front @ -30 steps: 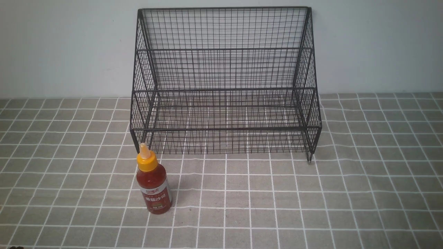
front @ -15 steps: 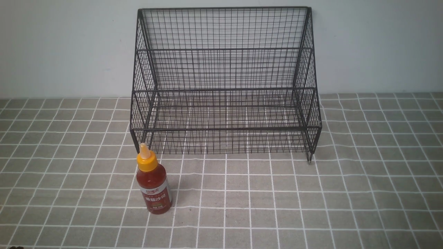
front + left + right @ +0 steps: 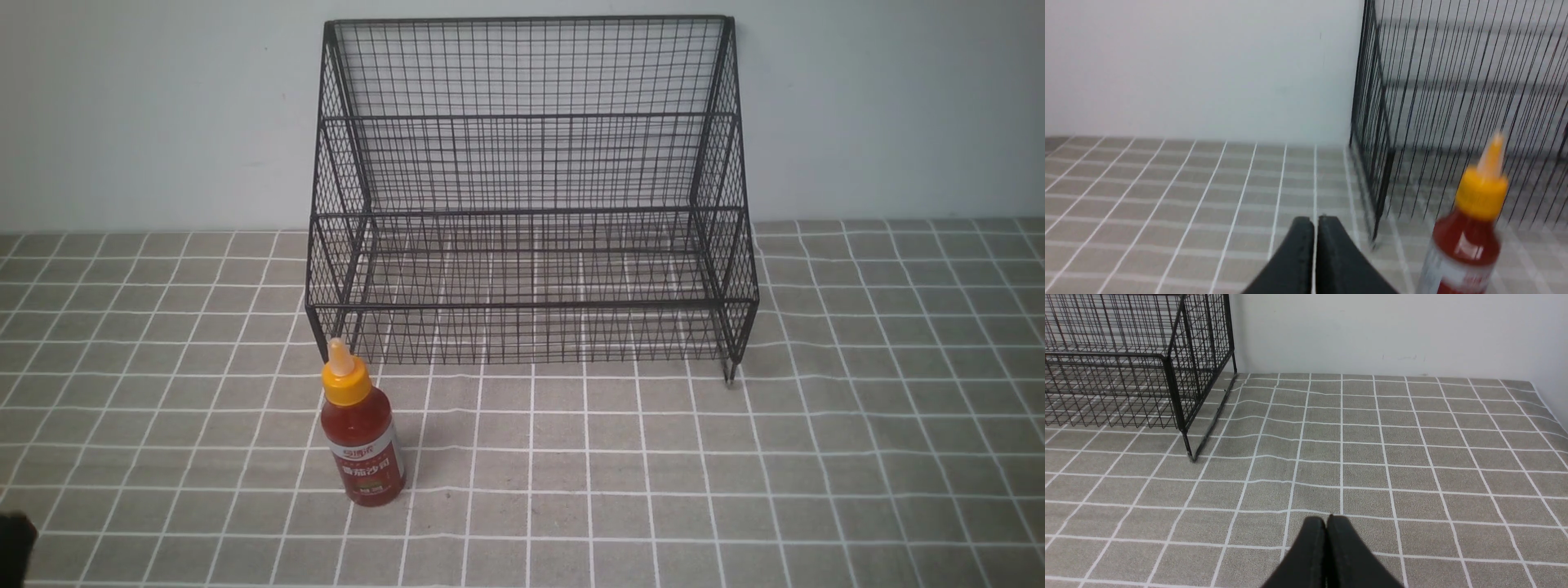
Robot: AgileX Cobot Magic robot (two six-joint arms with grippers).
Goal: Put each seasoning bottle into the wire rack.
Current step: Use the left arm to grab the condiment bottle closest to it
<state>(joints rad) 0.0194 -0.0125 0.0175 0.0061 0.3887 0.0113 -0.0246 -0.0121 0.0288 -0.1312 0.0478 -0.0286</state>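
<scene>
The seasoning bottle [image 3: 360,437], red sauce under an orange-yellow nozzle cap, stands upright on the checked cloth just in front of the wire rack's left front corner. The black wire rack [image 3: 531,196] stands against the back wall with both tiers bare. In the left wrist view the bottle [image 3: 1470,241] shows blurred beside the rack [image 3: 1453,102], off to one side of my left gripper [image 3: 1314,222], which is shut with nothing in it. A dark tip of my left arm [image 3: 12,535] shows at the front view's lower left edge. My right gripper [image 3: 1326,522] is shut and empty, low over the cloth.
A grey cloth with white grid lines [image 3: 735,474] covers the table up to a pale wall [image 3: 147,114]. The rack's right front foot [image 3: 1189,455] stands well ahead of my right gripper. The cloth's right edge [image 3: 1549,412] shows in the right wrist view.
A dark tip of my left arm has come into the front view at the lower left edge. The bottle and the rack have not moved.
</scene>
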